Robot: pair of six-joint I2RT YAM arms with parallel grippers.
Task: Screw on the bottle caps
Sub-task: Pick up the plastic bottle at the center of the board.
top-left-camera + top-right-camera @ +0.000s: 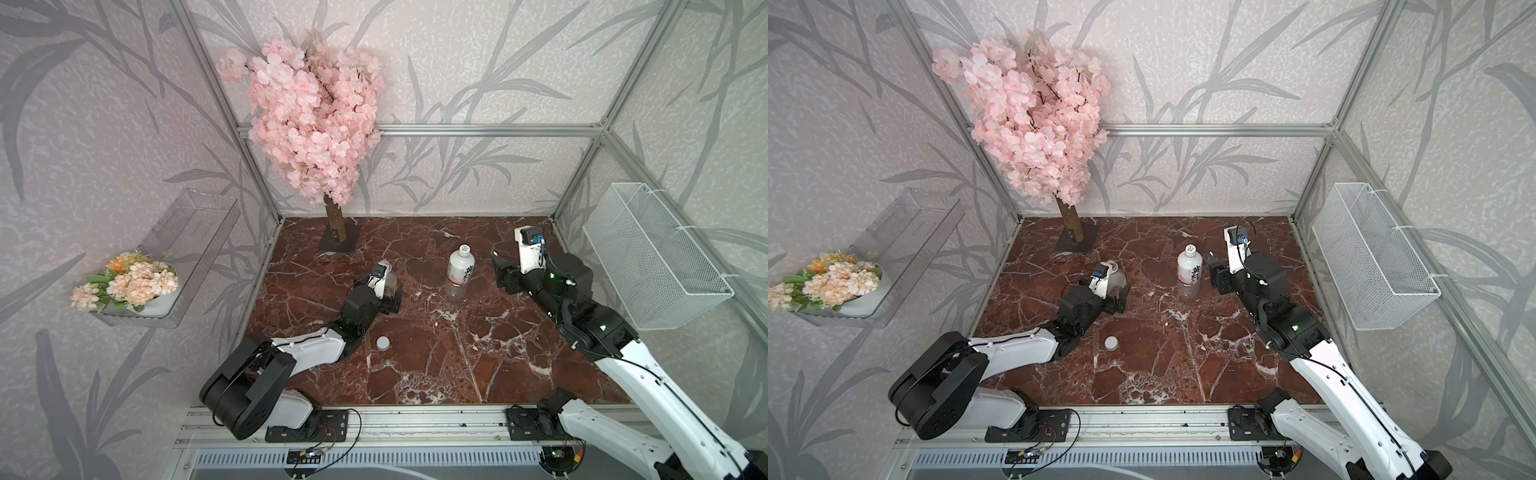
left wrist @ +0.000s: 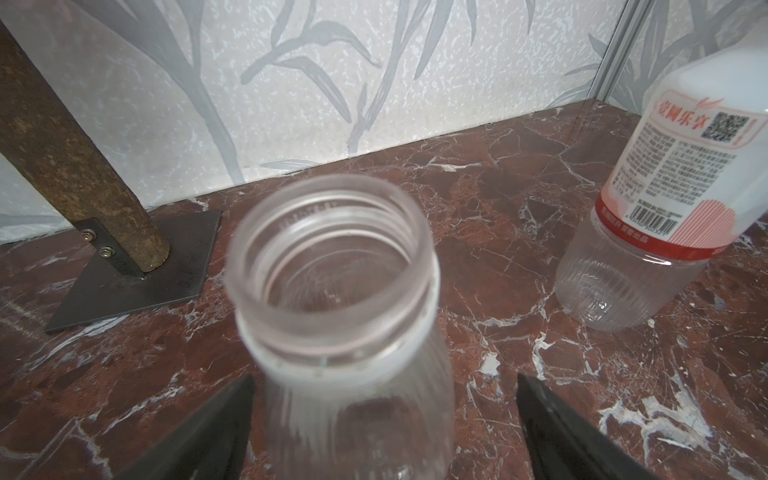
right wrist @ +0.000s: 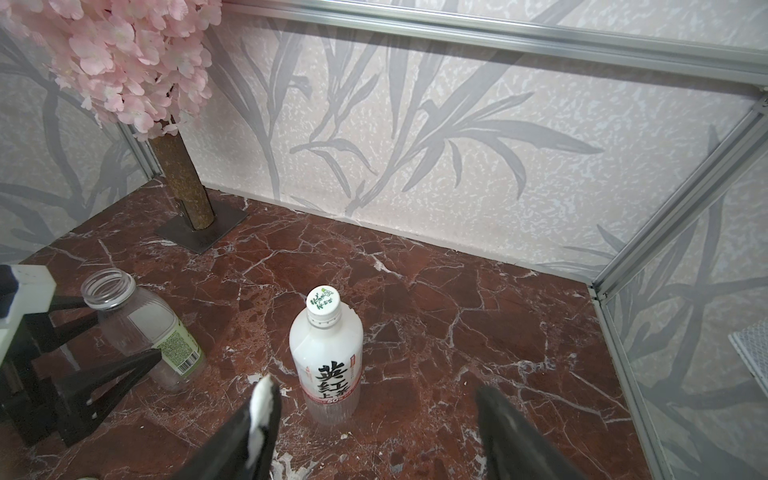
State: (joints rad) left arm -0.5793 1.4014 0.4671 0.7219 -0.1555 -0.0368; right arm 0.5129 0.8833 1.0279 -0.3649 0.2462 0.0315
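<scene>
The clear bottle point(image 3: 133, 320), marked by a small green label, stands uncapped on the left part of the red marble table point(image 1: 457, 365), in front of the base plate of the artificial cherry tree point(image 1: 316, 112). It is straddled by the left gripper point(image 2: 386, 380), whose jaws are spread wide. A gap is seen between the bottle and at least one finger, so no grip is shown.

The plain cap point(image 1: 382, 343) lies loose on the table nearer the front edge, beside the left forearm and well apart from both bottles.

The white-wrapped bottle point(image 3: 326, 353), printed with black characters, stands upright right of the table's middle. The printed cap point(image 3: 323, 300) sits on its neck; whether it is screwed tight cannot be told.

The right gripper point(image 3: 374, 390) is held high above the table, short of this bottle, its jaws parted with nothing between them and the bottle untouched.
</scene>
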